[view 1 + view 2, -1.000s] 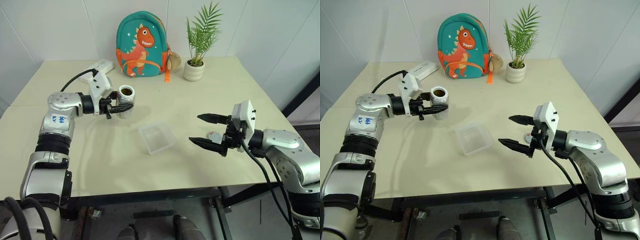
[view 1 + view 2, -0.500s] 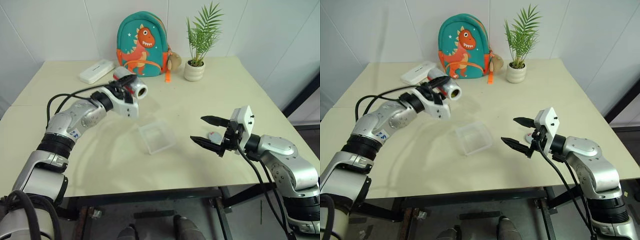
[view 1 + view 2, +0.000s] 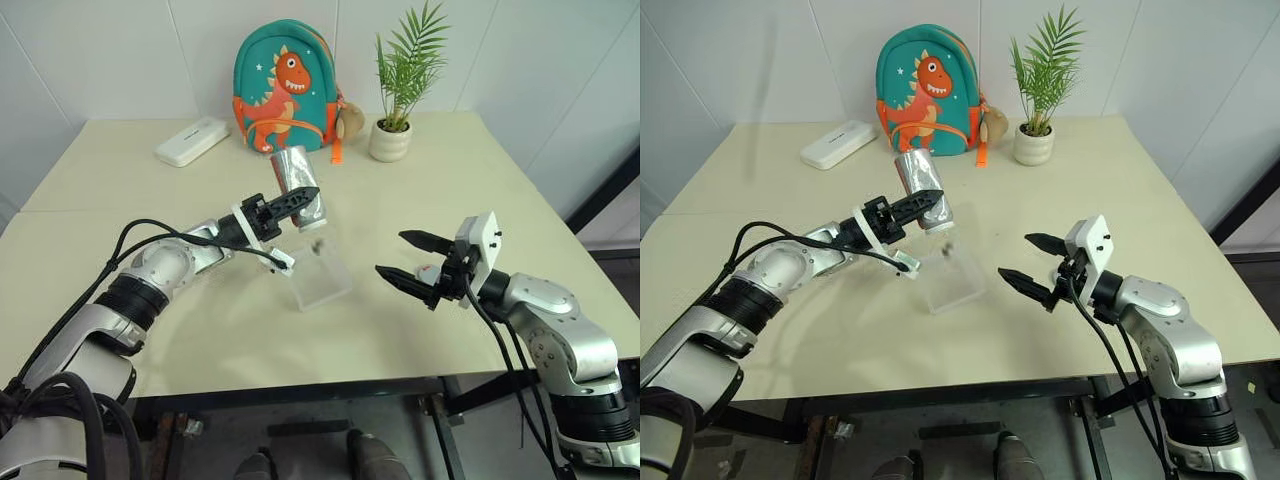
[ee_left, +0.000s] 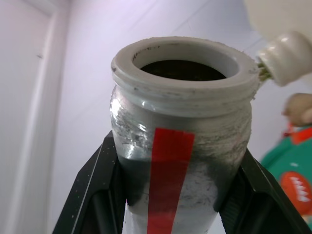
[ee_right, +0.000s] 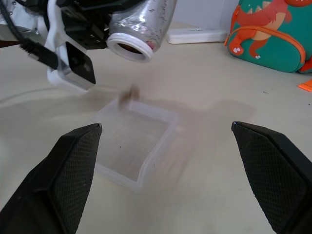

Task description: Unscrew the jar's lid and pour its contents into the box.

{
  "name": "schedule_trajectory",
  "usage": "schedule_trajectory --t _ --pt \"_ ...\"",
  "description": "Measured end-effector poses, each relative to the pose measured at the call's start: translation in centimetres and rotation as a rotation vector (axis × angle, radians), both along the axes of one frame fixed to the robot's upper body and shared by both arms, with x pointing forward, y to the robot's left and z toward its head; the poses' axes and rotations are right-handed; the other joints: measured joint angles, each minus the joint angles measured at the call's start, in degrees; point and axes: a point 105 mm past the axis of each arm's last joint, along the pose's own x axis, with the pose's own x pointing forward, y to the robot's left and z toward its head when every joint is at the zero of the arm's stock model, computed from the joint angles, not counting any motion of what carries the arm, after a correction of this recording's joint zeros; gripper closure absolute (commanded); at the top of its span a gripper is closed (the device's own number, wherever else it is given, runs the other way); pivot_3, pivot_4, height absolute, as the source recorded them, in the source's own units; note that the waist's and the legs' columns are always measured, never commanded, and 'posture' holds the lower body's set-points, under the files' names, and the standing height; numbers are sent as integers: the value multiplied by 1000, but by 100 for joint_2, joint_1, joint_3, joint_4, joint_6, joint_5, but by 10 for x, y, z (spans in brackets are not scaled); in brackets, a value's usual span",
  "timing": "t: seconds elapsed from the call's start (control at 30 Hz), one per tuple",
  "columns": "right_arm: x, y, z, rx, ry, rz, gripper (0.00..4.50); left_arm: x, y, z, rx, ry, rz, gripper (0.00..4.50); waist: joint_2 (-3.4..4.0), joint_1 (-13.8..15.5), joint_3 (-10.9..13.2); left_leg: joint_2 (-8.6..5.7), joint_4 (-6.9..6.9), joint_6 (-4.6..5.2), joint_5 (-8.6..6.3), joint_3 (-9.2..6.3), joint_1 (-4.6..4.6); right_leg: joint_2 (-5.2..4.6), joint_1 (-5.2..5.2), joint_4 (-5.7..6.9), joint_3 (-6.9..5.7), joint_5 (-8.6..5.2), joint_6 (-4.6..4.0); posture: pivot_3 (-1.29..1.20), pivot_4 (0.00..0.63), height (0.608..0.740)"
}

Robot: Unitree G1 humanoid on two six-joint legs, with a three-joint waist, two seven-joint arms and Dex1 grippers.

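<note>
We have the jar (image 3: 298, 186) clamped in the left gripper (image 3: 283, 207), its two black fingers closed across the silver-grey wall partway down the body, near the red stripe. It is tipped mouth-down over the clear plastic box (image 3: 322, 280), which sits on the pale table (image 3: 450, 180) between the two arms. The lid (image 3: 428, 271) is already off — it lies flat on the table just behind the right gripper (image 3: 412, 262), whose fingers are spread wide and carry nothing.

In the right wrist view a few dark brown bits (image 5: 128, 94) are in mid-air, between the white threaded rim of the jar and the box's far wall, so we judge the pour to be under way.

How it will handle, as we read it: the jar looks like a rigid, light thing with a smooth foil-like skin, so it could slip or roll in the pads when tilted; a hold across the middle of the body, as now, seems the safest place. The rim should be left free so the pellets fall cleanly. The box looks thin and very light, and nothing holds it down — a nudge would likely slide it, and pellets striking its edge could bounce out.
</note>
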Motion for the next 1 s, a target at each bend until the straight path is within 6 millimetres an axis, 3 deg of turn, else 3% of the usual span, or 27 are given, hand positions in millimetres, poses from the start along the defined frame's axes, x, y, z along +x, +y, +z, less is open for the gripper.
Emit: schedule_trajectory --t 0.1,0.3,0.5,0.63,0.67,0.8,1.0 --pt "0 0 1 5 -8 -3 14 -6 -4 -6 25 -7 -23 2545 0 38 0 0 1 0 -1 0 1 0 0 0 0 0 0 0 150 740" --pt "3 -5 -8 7 12 -20 14 -2 7 -7 37 23 24 2545 0 68 0 0 5 1 -1 2 1 0 0 3 1 0 0 0 150 740" --pt "2 -5 -9 4 -1 -11 14 14 26 3 -149 247 121 2545 0 59 0 0 5 2 0 5 5 0 0 10 2 0 -1 0 150 740" --pt "0 -3 -9 -5 -14 10 14 38 59 11 -503 576 233 2545 1 63 -1 0 13 4 1 7 4 0 0 13 3 -1 -1 0 150 740" --pt "-1 -4 -9 -20 -23 18 14 46 69 9 -675 738 252 2545 3 68 -2 0 15 4 1 9 5 0 2 13 3 -1 -1 0 150 740" --pt "-4 -8 -12 -68 -37 60 14 62 107 -13 -1218 1237 234 2545 2 40 -2 1 21 5 1 9 4 2 3 17 5 0 -1 0 150 740" --pt "-4 -2 3 -52 -87 97 14 62 173 -26 -1857 1474 93 2545 1 -34 -1 5 43 6 3 -2 12 9 4 51 6 -1 -1 0 150 740"
